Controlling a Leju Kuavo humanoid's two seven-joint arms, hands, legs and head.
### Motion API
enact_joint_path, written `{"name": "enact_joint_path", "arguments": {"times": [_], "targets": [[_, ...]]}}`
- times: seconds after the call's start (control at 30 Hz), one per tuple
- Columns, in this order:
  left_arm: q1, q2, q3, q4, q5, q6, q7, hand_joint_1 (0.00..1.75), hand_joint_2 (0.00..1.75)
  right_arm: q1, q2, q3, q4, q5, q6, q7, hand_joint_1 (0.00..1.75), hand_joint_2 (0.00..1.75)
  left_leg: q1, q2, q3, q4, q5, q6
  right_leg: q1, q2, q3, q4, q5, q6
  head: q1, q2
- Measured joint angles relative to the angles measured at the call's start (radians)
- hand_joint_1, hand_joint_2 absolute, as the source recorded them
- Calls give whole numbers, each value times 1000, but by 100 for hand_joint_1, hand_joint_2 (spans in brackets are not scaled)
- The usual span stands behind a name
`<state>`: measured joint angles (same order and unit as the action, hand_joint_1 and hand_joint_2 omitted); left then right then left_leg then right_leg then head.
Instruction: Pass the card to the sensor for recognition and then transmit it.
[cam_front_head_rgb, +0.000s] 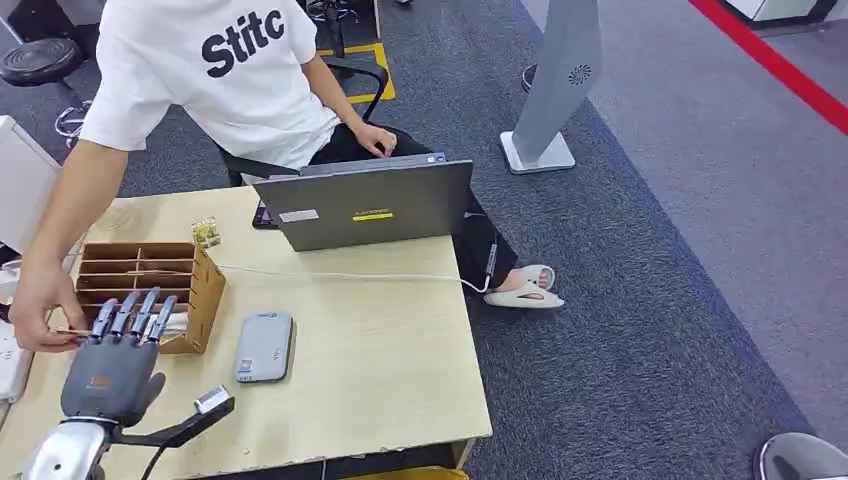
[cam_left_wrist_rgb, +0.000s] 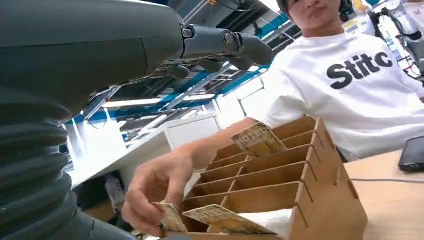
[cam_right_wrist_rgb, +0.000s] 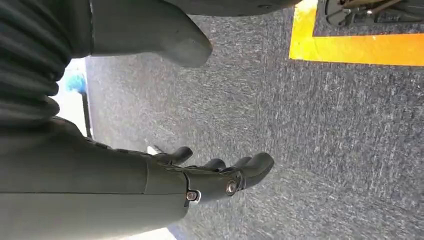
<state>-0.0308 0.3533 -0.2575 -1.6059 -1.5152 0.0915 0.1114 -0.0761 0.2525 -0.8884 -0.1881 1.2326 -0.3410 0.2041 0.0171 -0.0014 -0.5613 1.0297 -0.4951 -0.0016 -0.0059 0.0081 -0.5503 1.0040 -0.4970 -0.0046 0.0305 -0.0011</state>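
Note:
A wooden card rack stands at the table's left side. My left hand hovers just before it with fingers stretched out toward the rack, holding nothing. A person's hand pinches a gold card at the rack's front slot. A second card lies in that front slot, and a third card stands in a rear slot. The grey flat sensor lies on the table to the right of the rack. My right hand hangs over the carpet with nothing in it.
A grey laptop stands open at the table's far edge, with a white cable running across in front of it. The seated person reaches in from the far left. A grey stand rises on the carpet to the right.

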Motion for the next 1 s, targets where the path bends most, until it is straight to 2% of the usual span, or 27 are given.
{"name": "enact_joint_path", "arguments": {"times": [0.33,0.53,0.73,1.0], "targets": [[-148,-53,10,134,3,-16,-8,2,175,-1,-2,7,0,11,-1,-7,0,175,0,0,0,0,1,0,0,0,0,0,1,0,0,0],[-166,-67,19,169,18,-19,-12,0,175,-1,-3,7,0,16,-2,-7,0,175,0,0,0,0,1,0,0,0,0,0,1,0,0,0],[-164,-73,22,175,44,-15,-43,0,175,-1,-4,7,0,17,-3,-8,0,175,0,0,0,0,1,0,0,0,0,0,1,0,0,0],[-164,-91,20,168,22,22,-40,0,175,0,-4,8,0,25,-4,-10,0,175,0,0,0,0,1,0,0,0,0,0,1,0,0,0]]}}
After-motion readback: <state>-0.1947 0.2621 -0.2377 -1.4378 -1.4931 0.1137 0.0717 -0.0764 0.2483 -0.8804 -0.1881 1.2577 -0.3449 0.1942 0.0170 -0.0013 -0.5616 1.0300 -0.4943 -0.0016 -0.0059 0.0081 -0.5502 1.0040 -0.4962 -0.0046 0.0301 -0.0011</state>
